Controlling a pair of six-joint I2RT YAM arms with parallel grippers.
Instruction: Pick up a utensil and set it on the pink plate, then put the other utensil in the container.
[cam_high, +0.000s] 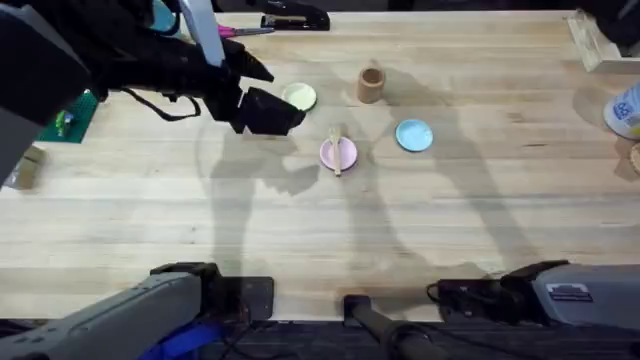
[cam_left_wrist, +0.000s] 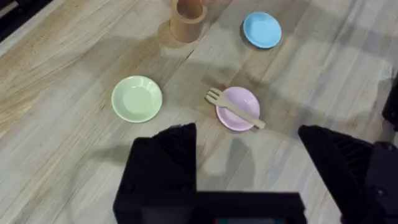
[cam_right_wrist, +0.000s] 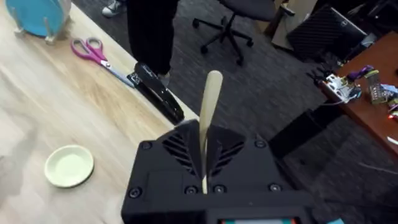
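Fork: the small pale wooden fork (cam_left_wrist: 235, 109) lies across the small round pastel-pink plate (cam_left_wrist: 244, 98), tines past the rim on the side nearer the pale yellow-green plate (cam_left_wrist: 137, 98) and handle end overhanging the opposite rim. From overhead, the pink plate sits near the middle of the light wooden table (cam_high: 480, 220), between the yellow-green plate and the light-blue round plate (cam_high: 414, 135). The tan-brown wooden cylindrical cup (cam_high: 371, 84) stands upright beyond them, apart from all three plates.

The left gripper (cam_left_wrist: 247, 134) hangs above the table beside the yellow-green plate, its black fingers spread wide with nothing between them.

The right gripper (cam_right_wrist: 204, 140) pinches the thin handle of the small pale wooden spoon (cam_right_wrist: 210, 99), which stands up from between its closed fingers. The bowl end is hidden. Behind it in the right wrist view are the yellow-green plate, a black stapler (cam_right_wrist: 158, 93) and pink-handled scissors (cam_right_wrist: 93, 51) near the table's edge.
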